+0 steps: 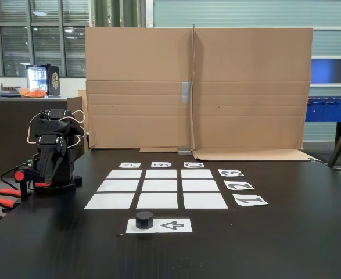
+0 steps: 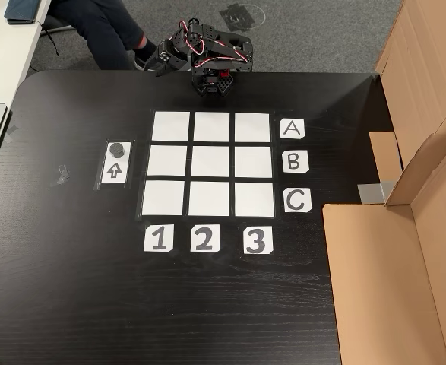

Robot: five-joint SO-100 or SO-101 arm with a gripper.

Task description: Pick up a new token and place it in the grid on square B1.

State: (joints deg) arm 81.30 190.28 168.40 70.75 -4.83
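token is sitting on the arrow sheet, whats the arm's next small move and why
Probably unfold and reach toward the token. The arm sits folded at the table edge, far from it, and every grid cell, including square B1, is bare. The gripper is mostly closed.

The arm (image 1: 53, 152) is black plastic — blocky servo housings stacked on a squat base. Thin red and white cables loop over its top; a red knob sits at its foot.

The fixed view looks low across the grid (image 1: 157, 186); the other view looks straight down.
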